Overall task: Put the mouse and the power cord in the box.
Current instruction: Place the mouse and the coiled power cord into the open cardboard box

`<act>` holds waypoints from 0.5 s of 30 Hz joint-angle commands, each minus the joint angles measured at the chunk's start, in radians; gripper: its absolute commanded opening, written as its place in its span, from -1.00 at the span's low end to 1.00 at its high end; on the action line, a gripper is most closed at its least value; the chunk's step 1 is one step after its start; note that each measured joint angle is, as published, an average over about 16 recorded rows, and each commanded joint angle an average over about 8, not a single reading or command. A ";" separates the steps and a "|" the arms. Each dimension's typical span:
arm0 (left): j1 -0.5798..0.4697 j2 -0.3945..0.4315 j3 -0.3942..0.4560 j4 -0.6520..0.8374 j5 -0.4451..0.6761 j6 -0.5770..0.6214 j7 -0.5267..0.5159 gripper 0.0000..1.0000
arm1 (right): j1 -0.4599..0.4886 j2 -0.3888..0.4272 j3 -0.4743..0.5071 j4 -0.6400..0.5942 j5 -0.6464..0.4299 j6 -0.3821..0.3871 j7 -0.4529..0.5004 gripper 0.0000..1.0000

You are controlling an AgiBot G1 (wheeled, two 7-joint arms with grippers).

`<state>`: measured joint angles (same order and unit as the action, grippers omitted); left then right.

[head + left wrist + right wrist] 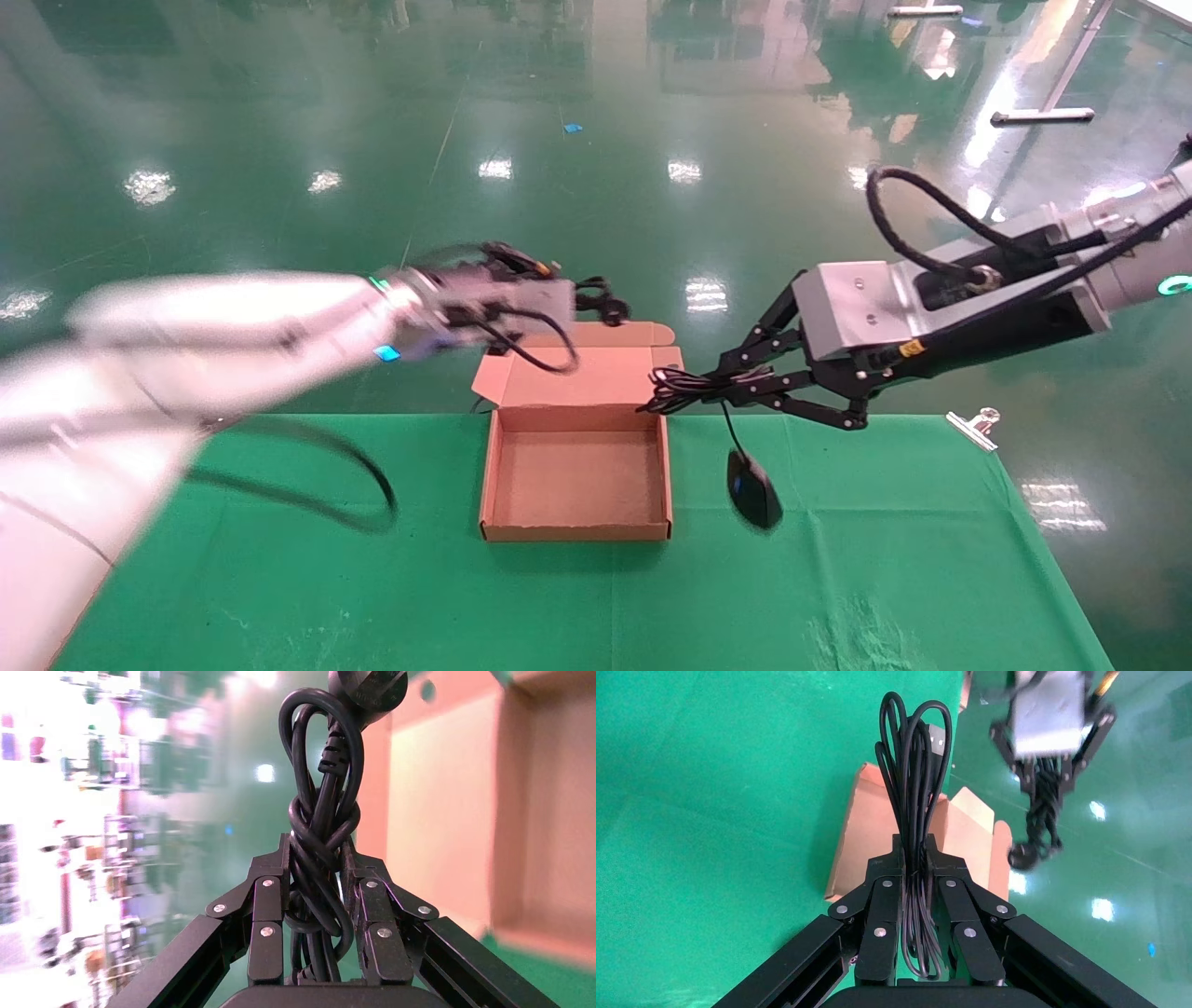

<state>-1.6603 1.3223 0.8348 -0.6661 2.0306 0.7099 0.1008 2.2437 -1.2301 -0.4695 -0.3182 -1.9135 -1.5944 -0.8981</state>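
**Mouse dangles beside the open box**

The mouse (752, 491), black and oval with a blue mark, hangs just right of centre, long axis roughly vertical. Its bundled thin cable (694, 384) is clamped in the right gripper (717, 385). The box (577, 531) lies open at centre. Above its lid, the blurred left gripper (322, 881) pinches the power cord (320, 832), seemingly.
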 commanded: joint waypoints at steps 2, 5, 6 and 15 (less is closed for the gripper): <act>0.084 0.028 0.009 -0.018 0.021 -0.117 -0.019 -1.00 | -0.007 0.011 0.021 -0.009 -0.023 0.004 -0.011 -1.00; 0.121 0.038 0.048 -0.008 -0.001 -0.136 -0.003 -1.00 | -0.027 0.026 0.035 0.002 -0.038 0.007 -0.012 -1.00; 0.134 0.040 0.065 0.001 -0.003 -0.152 0.005 -1.00 | -0.035 0.031 0.039 0.008 -0.042 0.008 -0.011 -1.00; 0.211 0.049 0.202 0.098 -0.059 -0.303 -0.012 -1.00 | -0.101 0.067 0.069 0.071 -0.060 0.014 0.011 -1.00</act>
<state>-1.4576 1.3699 1.0326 -0.5813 1.9624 0.4289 0.0919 2.1446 -1.1653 -0.4022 -0.2476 -1.9735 -1.5797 -0.8857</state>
